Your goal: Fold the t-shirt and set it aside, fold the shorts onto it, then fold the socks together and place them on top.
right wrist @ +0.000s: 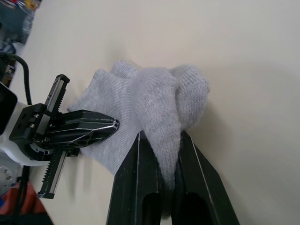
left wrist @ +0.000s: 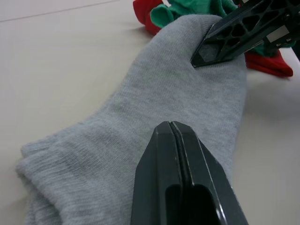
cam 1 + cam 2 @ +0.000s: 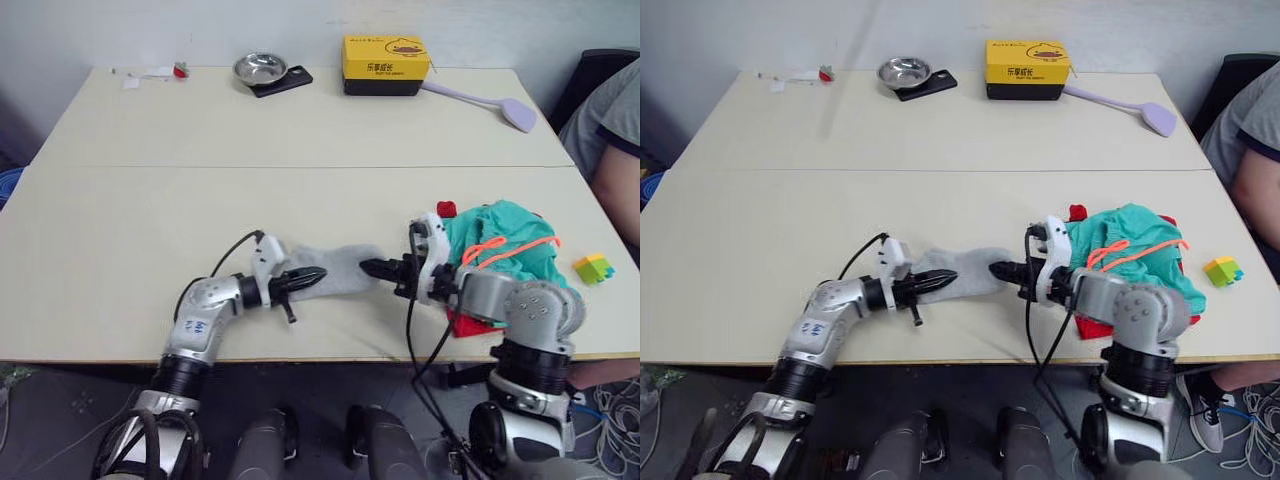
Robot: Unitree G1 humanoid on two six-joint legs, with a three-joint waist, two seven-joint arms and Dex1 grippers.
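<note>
Grey socks (image 3: 335,270) clamped at one end by right gripper, shut left gripper (image 3: 305,279) resting on the other.
Teal shorts (image 3: 505,245) heaped on red t-shirt (image 3: 470,324) immediately right; toy block (image 3: 593,268) farther right.

Socks (image 2: 154,103) — soft ribbed grey knit; tabletop (image 3: 200,200) smooth and matt; bowl (image 3: 259,68) shiny metal — shorts (image 3: 505,235) plain cloth.

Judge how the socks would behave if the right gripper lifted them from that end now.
The socks would probably droop: the knit already bunches and folds over between the right gripper fingers. They look light, so a lift should be easy. The left gripper, shut and resting on the other end, would likely make them stretch or drag.
</note>
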